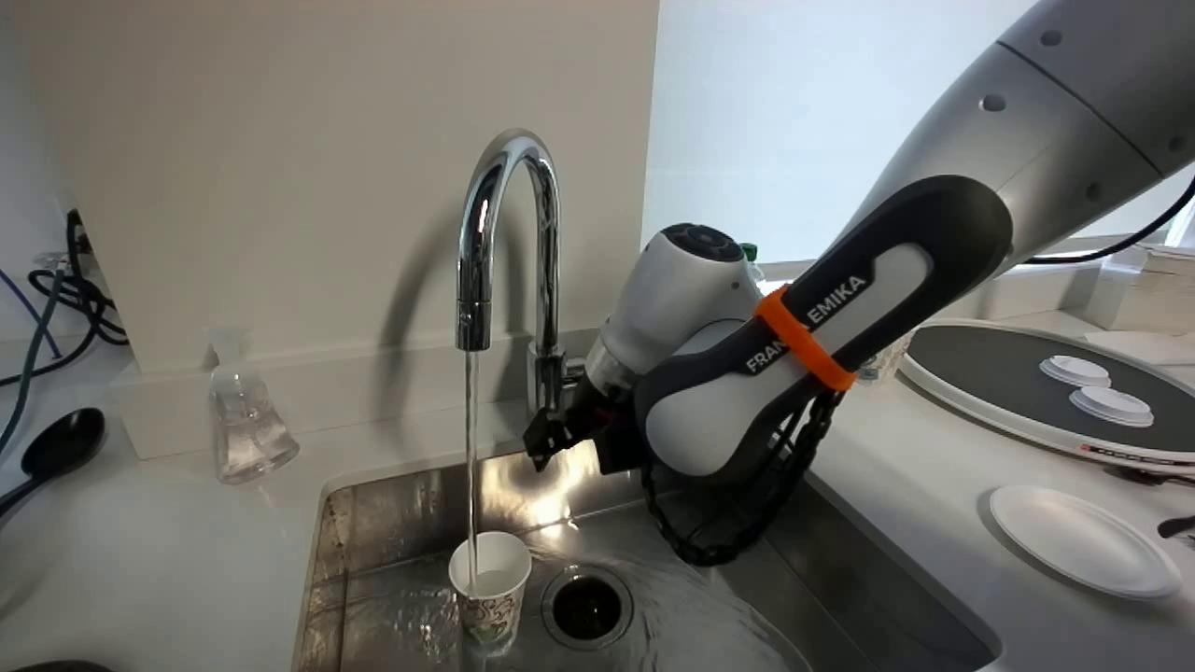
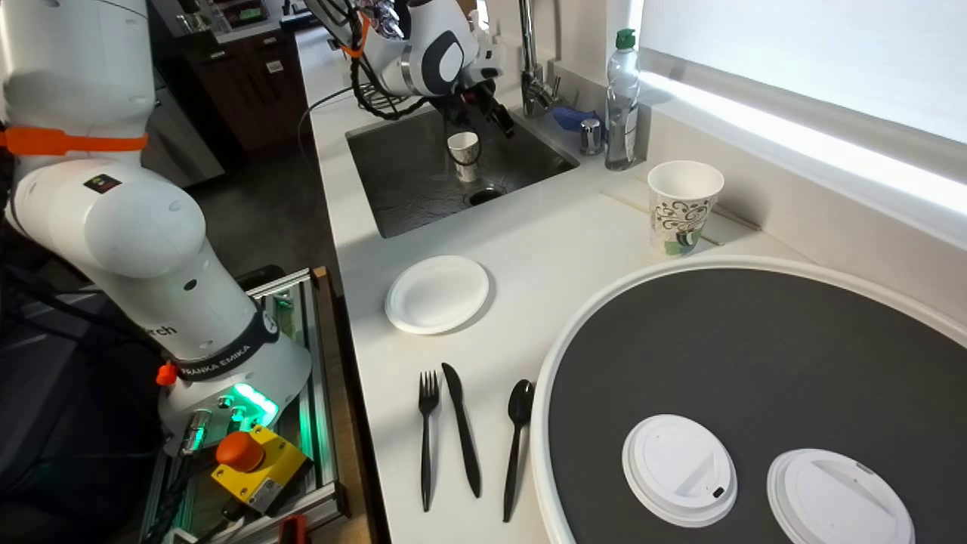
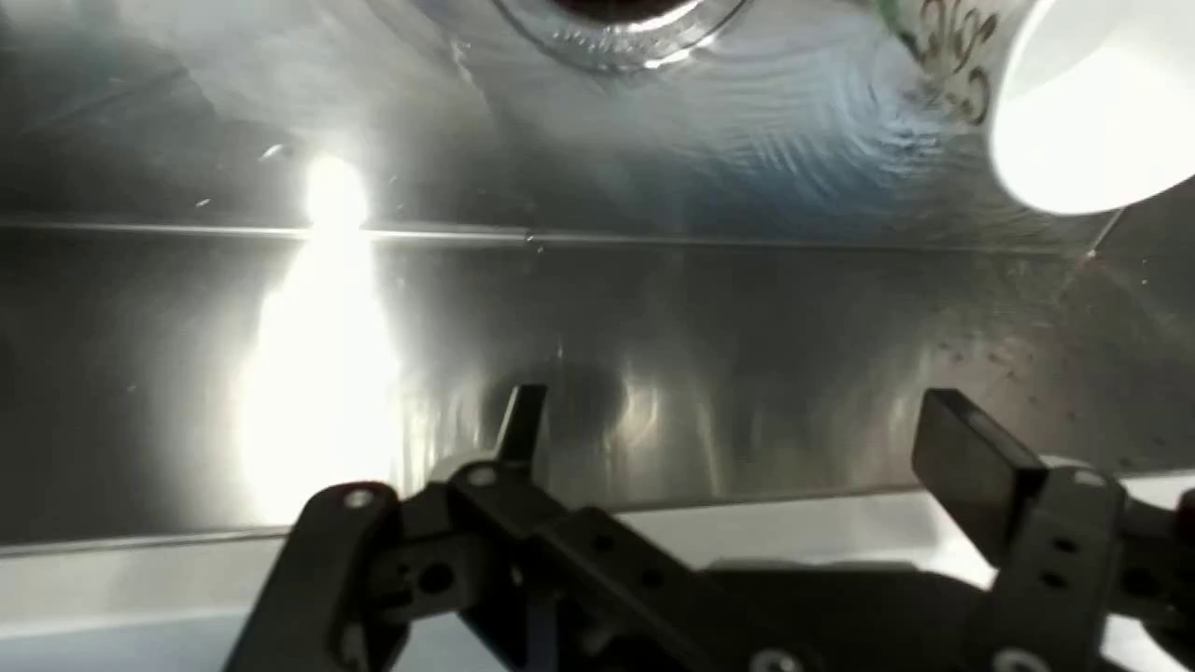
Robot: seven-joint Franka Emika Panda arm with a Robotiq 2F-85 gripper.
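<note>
The arm (image 1: pixel 868 299) reaches low over the sink (image 1: pixel 728 616), with the faucet (image 1: pixel 476 252) arching up at the sink's back edge. The gripper (image 3: pixel 738 425) hangs near the faucet's base, by the rear wall of the sink; its jaws stand wide apart and hold nothing (the wrist view shows the gap plainly). The cup (image 1: pixel 492 611) stands upright on the wet sink floor, just beside the drain (image 1: pixel 586 607). A thin stream of water (image 1: pixel 470 448) runs from the faucet into the cup.
</note>
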